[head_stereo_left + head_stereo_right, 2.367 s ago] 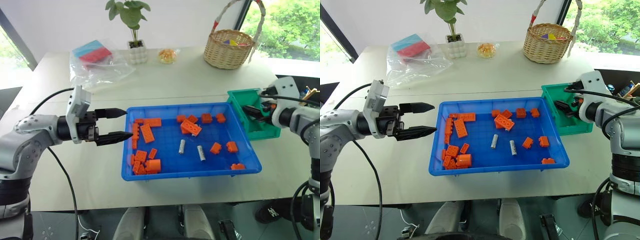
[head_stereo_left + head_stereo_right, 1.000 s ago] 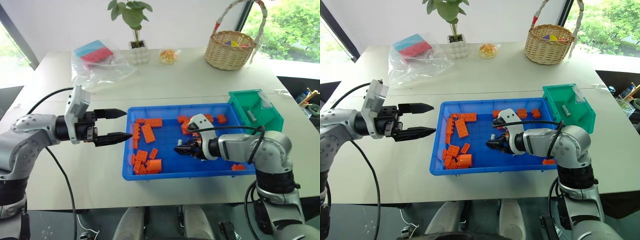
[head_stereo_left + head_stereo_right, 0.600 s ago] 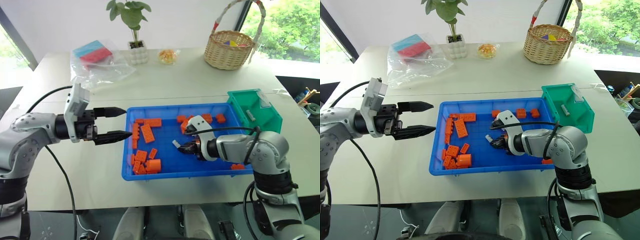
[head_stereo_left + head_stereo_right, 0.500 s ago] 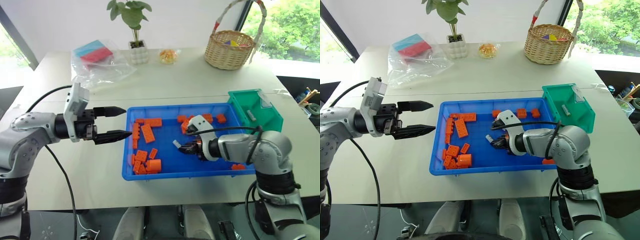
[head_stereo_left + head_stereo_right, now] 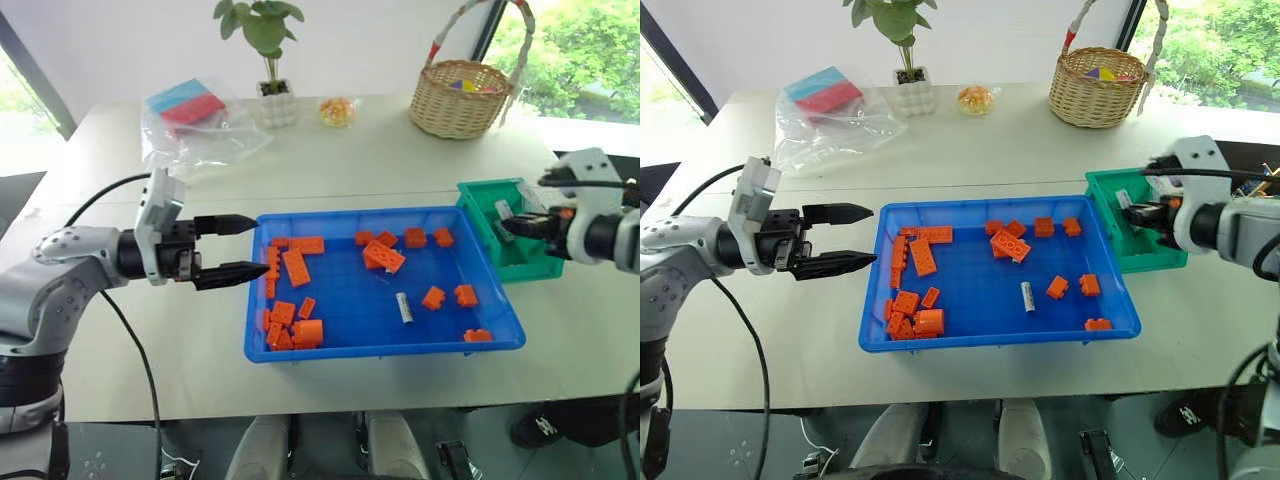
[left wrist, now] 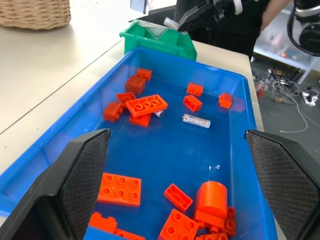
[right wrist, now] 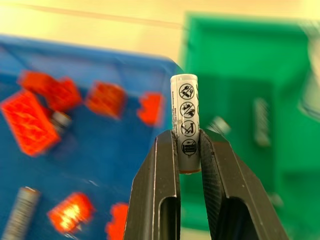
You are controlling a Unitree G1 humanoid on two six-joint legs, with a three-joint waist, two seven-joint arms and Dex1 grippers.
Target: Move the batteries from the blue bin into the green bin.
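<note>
**One battery up, two left in the tray**

Your left gripper (image 5: 232,247) hovers beside the wide shallow blue plastic bin (image 5: 330,345), fingers spread, empty. Inside the bin, two silver-grey cylindrical batteries lie among the orange studded toy bricks (image 5: 294,266), one mostly hidden under a brick. Over at the small green plastic bin (image 5: 528,266), your right gripper (image 7: 189,155) pinches another battery (image 7: 184,121) upright above it.

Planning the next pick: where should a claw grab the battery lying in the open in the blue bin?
Grip the battery across its middle, probably from above. It lies flat on the blue bin floor with bare space on both long sides; the nearest brick sits apart.
</note>
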